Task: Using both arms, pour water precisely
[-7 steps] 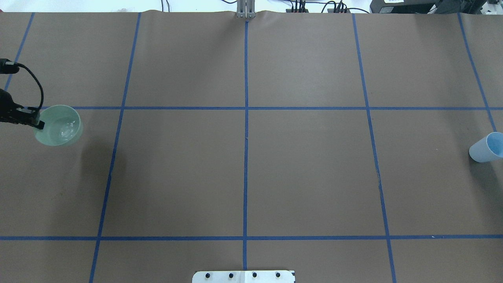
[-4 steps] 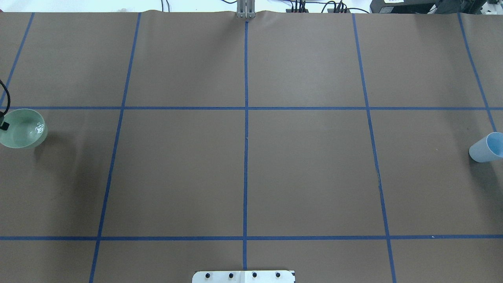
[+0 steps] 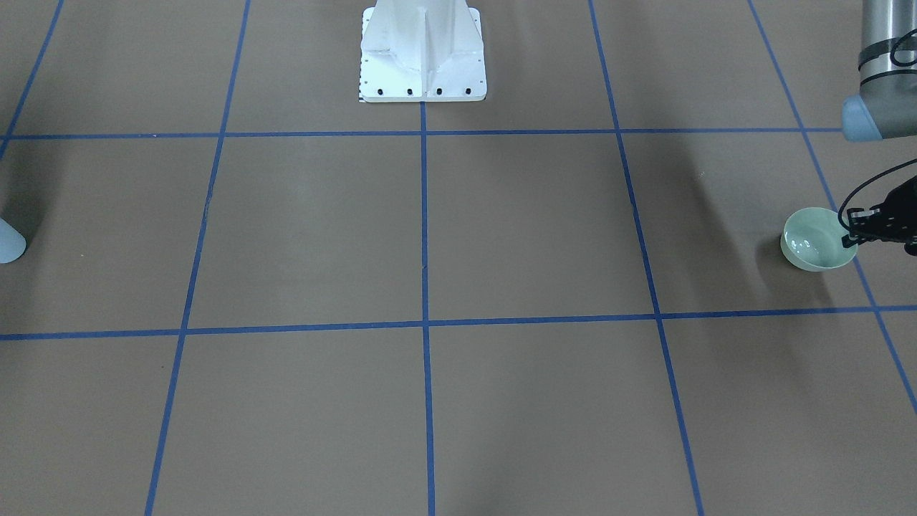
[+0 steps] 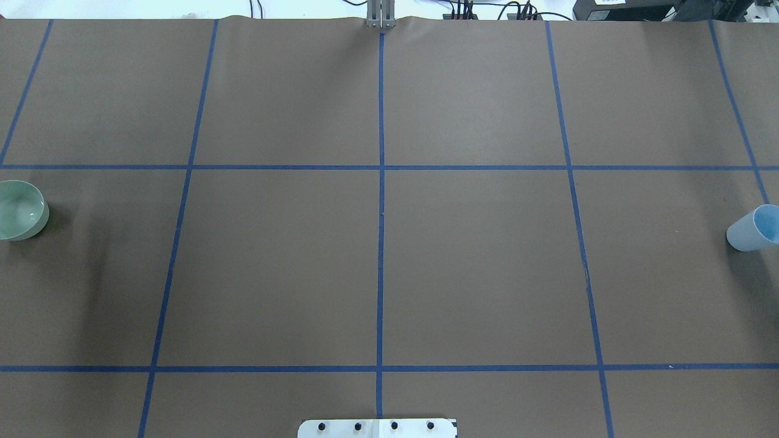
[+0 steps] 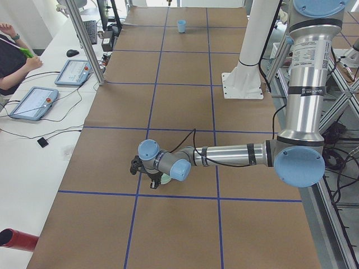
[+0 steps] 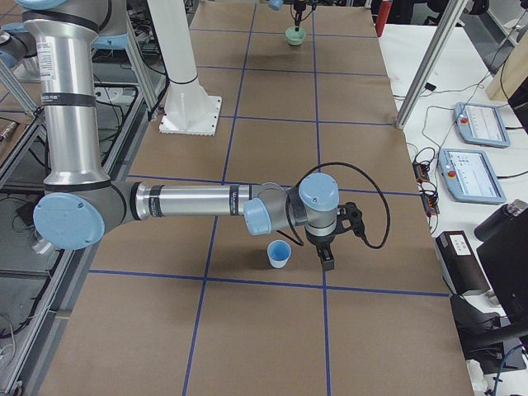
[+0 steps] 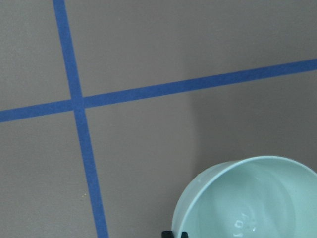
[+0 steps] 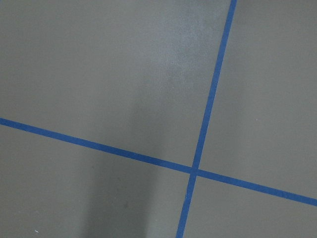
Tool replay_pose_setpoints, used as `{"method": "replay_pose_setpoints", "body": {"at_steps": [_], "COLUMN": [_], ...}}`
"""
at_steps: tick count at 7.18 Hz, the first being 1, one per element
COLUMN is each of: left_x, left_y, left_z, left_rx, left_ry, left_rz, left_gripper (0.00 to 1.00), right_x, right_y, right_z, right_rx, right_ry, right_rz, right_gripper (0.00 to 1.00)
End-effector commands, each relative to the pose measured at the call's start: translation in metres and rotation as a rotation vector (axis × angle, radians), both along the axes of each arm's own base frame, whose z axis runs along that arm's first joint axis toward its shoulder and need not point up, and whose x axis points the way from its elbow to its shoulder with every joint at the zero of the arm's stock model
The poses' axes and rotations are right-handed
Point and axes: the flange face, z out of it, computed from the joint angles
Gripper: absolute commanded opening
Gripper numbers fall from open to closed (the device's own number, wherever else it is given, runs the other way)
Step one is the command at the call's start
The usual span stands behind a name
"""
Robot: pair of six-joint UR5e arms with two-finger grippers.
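Note:
A pale green bowl [image 3: 813, 251] sits at the table's far left end; it also shows in the overhead view [image 4: 21, 210] and the left wrist view [image 7: 247, 198]. Faint glints of water [image 7: 246, 223] show inside it. My left gripper [image 3: 852, 236] is shut on the bowl's rim; its black tip shows at the rim in the left wrist view [image 7: 176, 234]. A light blue cup [image 4: 754, 228] stands at the far right end. My right gripper [image 6: 327, 257] hangs just beside the cup [image 6: 280, 254], apart from it; I cannot tell whether it is open.
Brown paper with a blue tape grid [image 4: 381, 167] covers the table. The white pedestal [image 3: 423, 50] stands at the robot's side, mid-table. Operators' tablets [image 5: 33, 102] and a metal frame post [image 5: 84, 39] stand along the far side.
The green bowl has moved left to the overhead view's left edge, carried by my left gripper, which has left that view. The blue cup has not moved.

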Motion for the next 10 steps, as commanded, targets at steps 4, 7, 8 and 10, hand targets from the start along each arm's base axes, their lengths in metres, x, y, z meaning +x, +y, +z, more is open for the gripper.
{"method": "replay_pose_setpoints", "body": {"at_steps": [4,7,8,10], "left_x": [-0.032,-0.040,-0.051,-0.117], "left_y": [-0.018,-0.043,-0.043,-0.062], "left_z": [-0.027,-0.138,-0.149,-0.162], "left_rx": [0.060,0.007,0.023,0.049], "left_ry": [0.023,-0.008,-0.011,-0.042], "left_rz": [-0.069,-0.092,-0.086,-0.058], "left_gripper": [1.00,1.00,1.00,1.00], "right_x": [0.000,0.001,0.001,0.001], "right_y": [0.000,0.010,0.012,0.008], "right_z": [-0.001,0.009,0.008,0.005], "right_rx": [0.003,-0.006,-0.016,-0.092], "right_ry": [-0.004,0.010,0.006,-0.018], "right_rz": [-0.002,-0.005,0.008,0.076], "right_gripper": [0.99,0.99,0.99,0.99]}}
